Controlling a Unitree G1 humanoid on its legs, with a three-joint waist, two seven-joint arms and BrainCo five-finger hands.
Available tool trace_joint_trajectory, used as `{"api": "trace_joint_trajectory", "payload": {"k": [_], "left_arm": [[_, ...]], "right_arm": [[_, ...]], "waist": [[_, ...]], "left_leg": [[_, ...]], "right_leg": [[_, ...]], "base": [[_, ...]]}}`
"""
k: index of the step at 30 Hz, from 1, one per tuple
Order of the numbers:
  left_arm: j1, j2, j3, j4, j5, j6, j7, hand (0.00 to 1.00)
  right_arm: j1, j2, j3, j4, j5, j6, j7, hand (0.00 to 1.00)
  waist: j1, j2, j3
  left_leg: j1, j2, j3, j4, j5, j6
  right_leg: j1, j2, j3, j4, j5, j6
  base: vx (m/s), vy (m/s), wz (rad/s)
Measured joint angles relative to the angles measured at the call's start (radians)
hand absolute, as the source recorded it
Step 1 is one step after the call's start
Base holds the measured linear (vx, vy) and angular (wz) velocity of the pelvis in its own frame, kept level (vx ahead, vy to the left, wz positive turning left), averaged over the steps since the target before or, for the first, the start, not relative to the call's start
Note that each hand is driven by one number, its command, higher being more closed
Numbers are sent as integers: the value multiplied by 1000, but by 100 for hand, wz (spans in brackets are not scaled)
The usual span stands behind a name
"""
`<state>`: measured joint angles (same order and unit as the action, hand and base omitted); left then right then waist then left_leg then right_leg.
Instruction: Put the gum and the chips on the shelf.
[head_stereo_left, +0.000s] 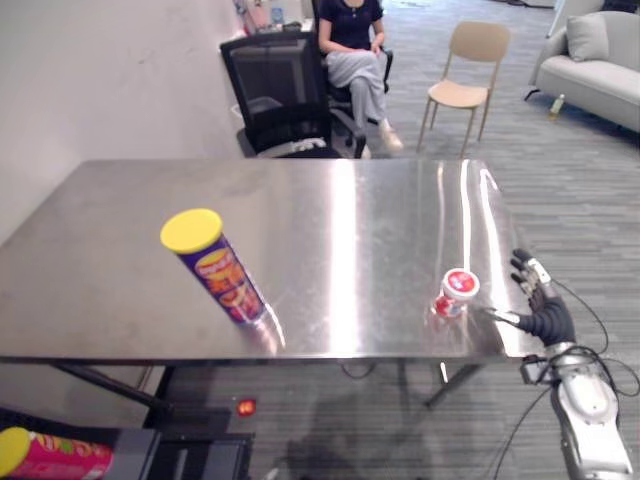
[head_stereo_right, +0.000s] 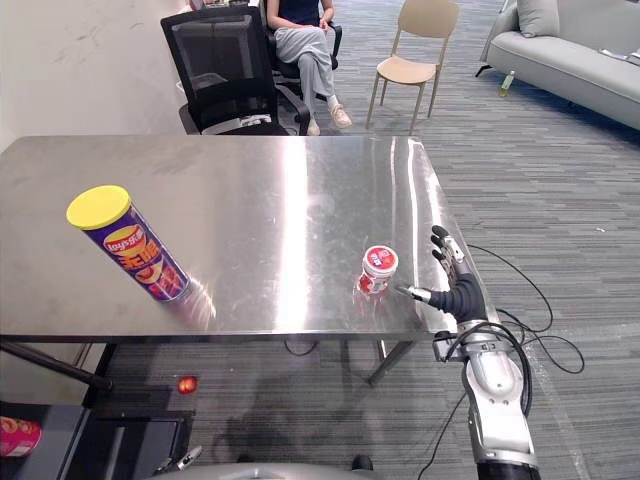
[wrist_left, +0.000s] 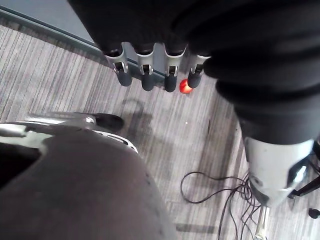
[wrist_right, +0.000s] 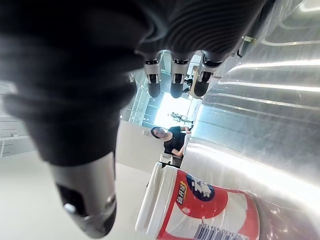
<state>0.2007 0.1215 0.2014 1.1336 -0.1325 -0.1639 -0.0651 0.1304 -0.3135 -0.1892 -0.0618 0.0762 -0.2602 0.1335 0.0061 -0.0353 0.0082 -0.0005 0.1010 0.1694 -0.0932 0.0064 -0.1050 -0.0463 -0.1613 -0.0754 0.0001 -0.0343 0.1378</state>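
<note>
A purple chips can (head_stereo_left: 215, 265) with a yellow lid stands tilted-looking on the left half of the steel table (head_stereo_left: 340, 210). The small red-and-white gum tub (head_stereo_left: 456, 293) stands near the table's front right corner. My right hand (head_stereo_left: 543, 312) hovers at the table's right edge, just right of the tub, open, fingers straight and thumb reaching toward it without touching. In the right wrist view the gum tub (wrist_right: 200, 207) sits beyond the thumb (wrist_right: 85, 195), apart from the fingers (wrist_right: 172, 82). My left hand (wrist_left: 150, 70) hangs open over the carpet, holding nothing.
A black office chair (head_stereo_left: 280, 90) stands behind the table, with a seated person (head_stereo_left: 355, 50) beyond it. A tan chair (head_stereo_left: 465, 75) and a grey sofa (head_stereo_left: 595, 65) stand further back right. Another chips can (head_stereo_left: 55, 455) stands low at the front left.
</note>
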Motion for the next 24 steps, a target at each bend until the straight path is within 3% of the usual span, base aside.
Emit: {"api": "trace_joint_trajectory", "payload": {"k": [24], "left_arm": [[-9,1,-1,-1,31,0,2,0]], "right_arm": [[-48,39,52,51,-1,8,8,0]], "waist": [[25,-1,41]], "left_leg": [[-20,-3,-35,-1,8,2]], "right_leg": [[1,-2,-31,-2,0,0]], "base": [[2,-4,4]]}}
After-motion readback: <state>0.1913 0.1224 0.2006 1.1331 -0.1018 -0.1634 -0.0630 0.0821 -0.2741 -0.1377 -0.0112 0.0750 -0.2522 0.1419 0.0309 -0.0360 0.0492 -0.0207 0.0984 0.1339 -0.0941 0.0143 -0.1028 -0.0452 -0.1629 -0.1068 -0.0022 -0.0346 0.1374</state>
